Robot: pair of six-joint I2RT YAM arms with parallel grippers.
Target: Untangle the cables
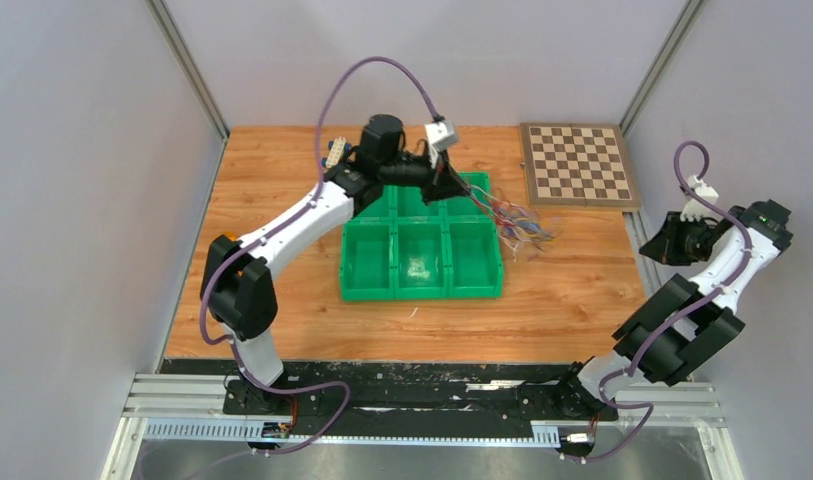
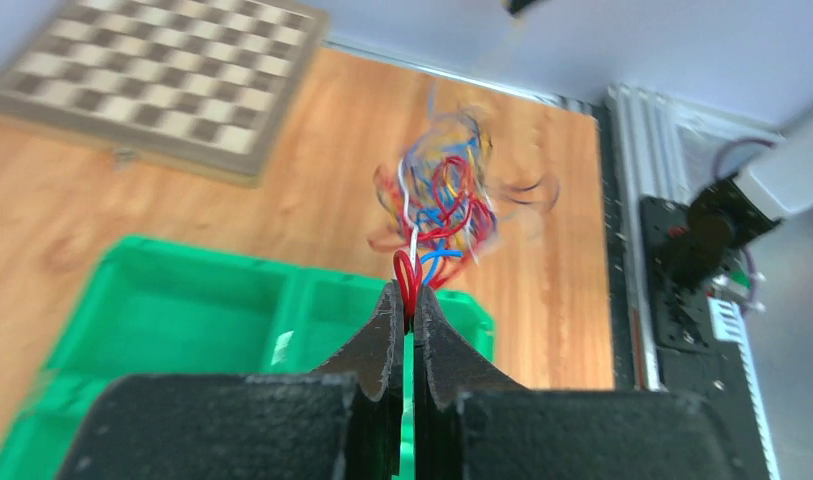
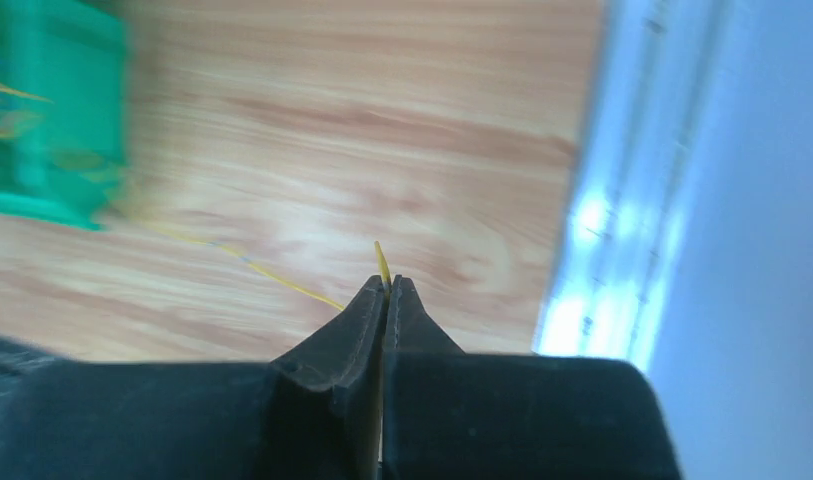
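Observation:
A tangle of thin cables [image 1: 517, 222] in red, blue, yellow, white and black hangs over the right side of the green bin [image 1: 422, 285]. My left gripper [image 1: 458, 190] is shut on red loops of the bundle [image 2: 408, 272] and holds it above the bin's back right corner; the rest of the tangle [image 2: 445, 195] dangles beyond it. My right gripper [image 1: 664, 240] is at the table's right edge, shut on one yellow cable [image 3: 382, 266], which runs left across the wood [image 3: 272, 275] towards the bin.
The green bin [image 2: 182, 300] has several compartments. A chessboard [image 1: 578, 165] lies at the back right, at the top left in the left wrist view [image 2: 162, 75]. Grey walls enclose the table. A metal rail [image 3: 607, 200] runs along the right edge.

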